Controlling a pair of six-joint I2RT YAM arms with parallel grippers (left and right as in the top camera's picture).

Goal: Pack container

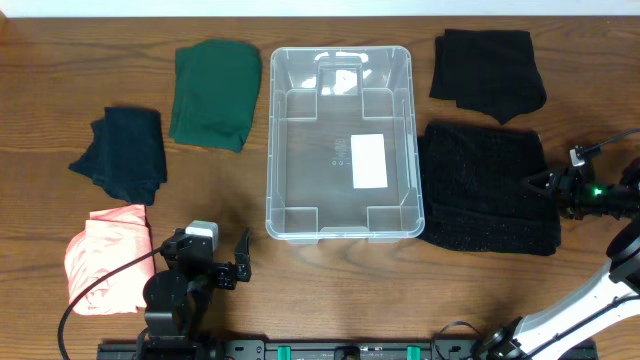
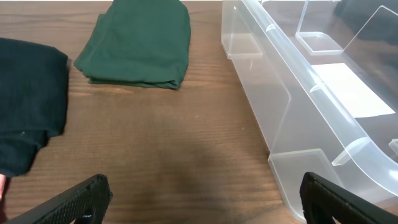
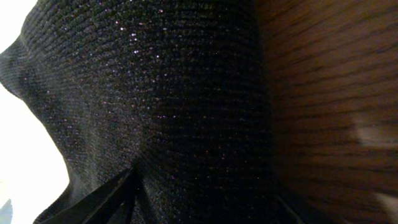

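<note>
Left gripper (image 1: 232, 268) is near the table's front edge, fingers spread wide, just right of a pink garment (image 1: 108, 255). The clear container (image 1: 340, 232) sits mid-table with a black knit garment (image 1: 488, 190) just beside its right wall. Right gripper (image 1: 543, 184) is at the knit's right edge, can't tell its grip. Farther back are a green garment (image 1: 215, 93) and a black garment (image 1: 488, 62).

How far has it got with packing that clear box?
Nothing is packed yet: the container is empty. The right gripper sits at the edge of the black knit, apparently starting there. The green cloth, navy cloth, pink cloth and smaller black cloth are left on the table. The left gripper hangs open, empty.
</note>
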